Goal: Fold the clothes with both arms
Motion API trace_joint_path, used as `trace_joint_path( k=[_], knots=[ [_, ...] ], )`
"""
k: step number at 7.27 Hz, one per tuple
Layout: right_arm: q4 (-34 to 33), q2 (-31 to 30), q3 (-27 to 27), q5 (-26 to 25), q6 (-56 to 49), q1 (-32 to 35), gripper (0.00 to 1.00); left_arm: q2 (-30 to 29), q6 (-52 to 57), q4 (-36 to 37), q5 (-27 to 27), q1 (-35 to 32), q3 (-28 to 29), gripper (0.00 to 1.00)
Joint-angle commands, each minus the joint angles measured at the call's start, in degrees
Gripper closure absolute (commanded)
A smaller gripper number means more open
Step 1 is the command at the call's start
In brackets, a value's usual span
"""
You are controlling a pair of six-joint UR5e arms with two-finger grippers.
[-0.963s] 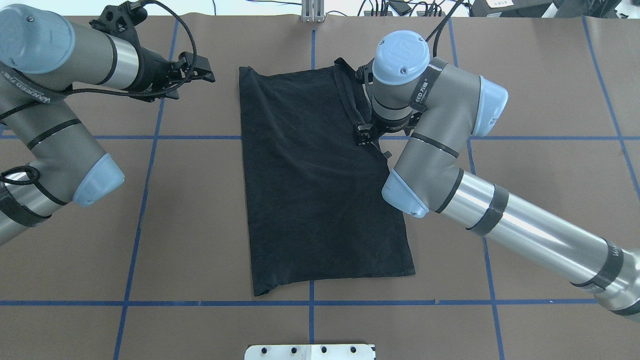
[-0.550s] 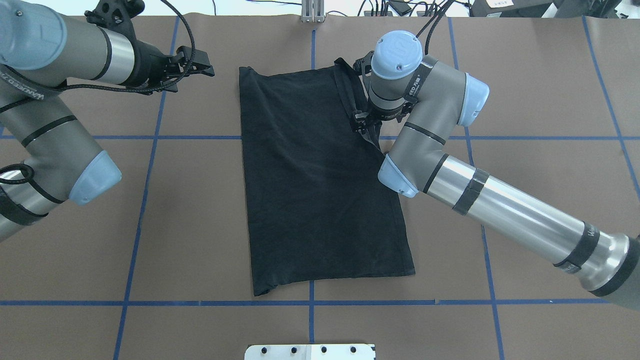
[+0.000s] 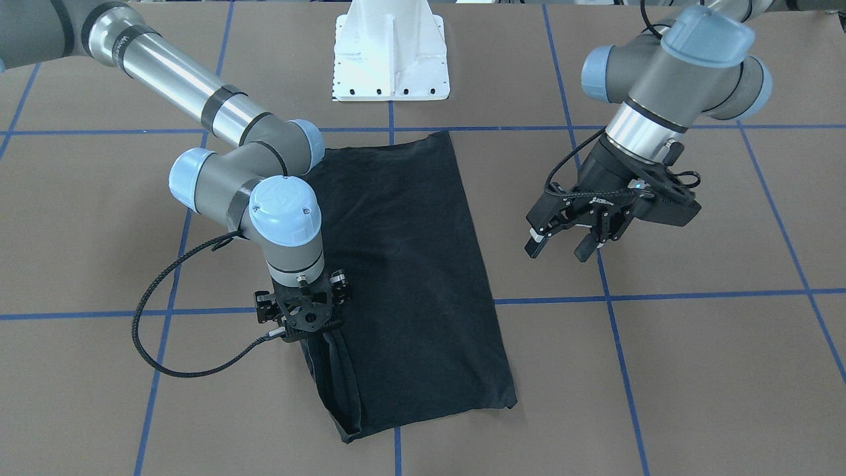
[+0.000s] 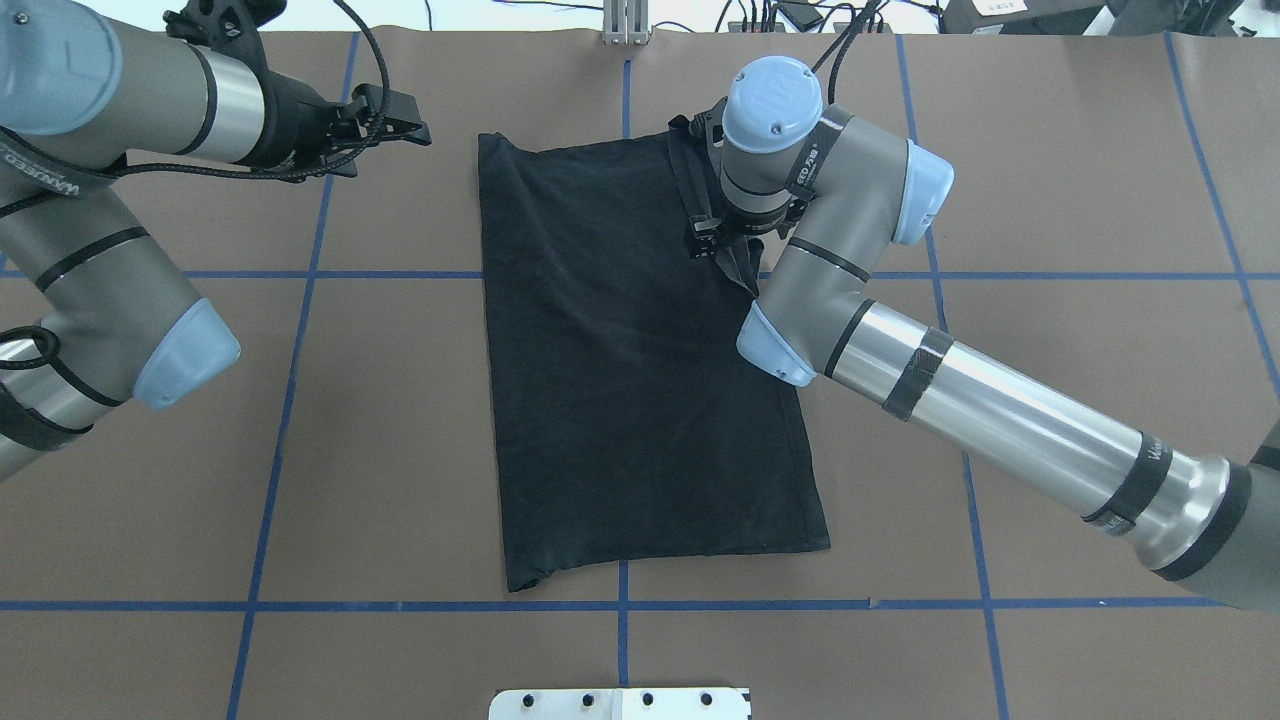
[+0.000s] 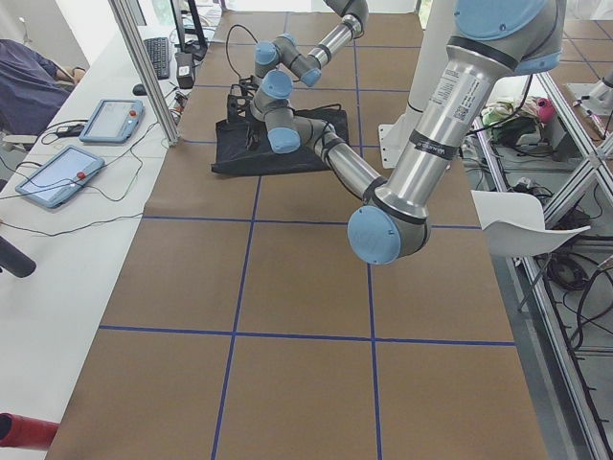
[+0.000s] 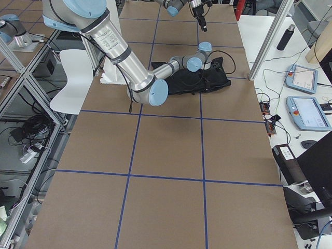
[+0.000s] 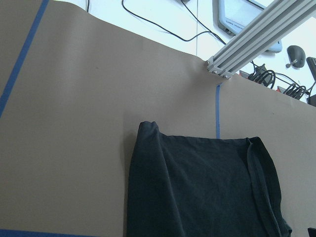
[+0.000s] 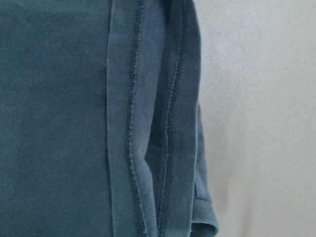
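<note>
While the T-shirt [image 4: 640,370] lies lengthwise toward the robot, right gripper [image 3: 302,316] sits over its far right hem, grip state unclear; left gripper [image 3: 562,243] wide, well aside

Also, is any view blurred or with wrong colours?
Right wrist view: very close, the black T-shirt looks washed-out blue-grey, hem stitching still readable. Overhead view: sharp, glare on the right arm's metal tube. Side views: shirt small.

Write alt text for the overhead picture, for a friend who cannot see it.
A black T-shirt, folded into a long strip, lies on a brown table marked with blue tape lines. The right hand hovers just above the shirt's far right edge; the left hand hovers off to the left, clear of the cloth.
</note>
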Motion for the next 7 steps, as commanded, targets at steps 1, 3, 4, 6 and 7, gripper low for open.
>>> trace_joint_path(
  k=[1, 3, 4, 6, 7],
  knots=[
    [0.02, 0.21, -1.4, 0.07, -0.09, -0.64, 0.0, -0.42, 0.02, 0.13, -0.04, -0.02, -0.05, 0.0],
    [0.02, 0.38, -1.4, 0.07, -0.18, -1.52, 0.0, -0.42, 0.02, 0.22, -0.3, -0.02, 0.04, 0.0],
    [0.02, 0.3, -1.4, 0.07, -0.27, -1.7, 0.0, -0.42, 0.02, 0.22, -0.39, -0.02, -0.05, 0.0],
    [0.02, 0.12, -1.4, -0.01, -2.71, -0.65, 0.0, -0.51, -0.07, 0.22, -0.39, -0.02, -0.05, 0.0],
    [-0.07, -0.14, -1.49, 0.68, -3.95, 1.01, 0.0, -0.42, -0.16, 0.22, -0.48, -0.02, -0.05, 0.0]
  ],
)
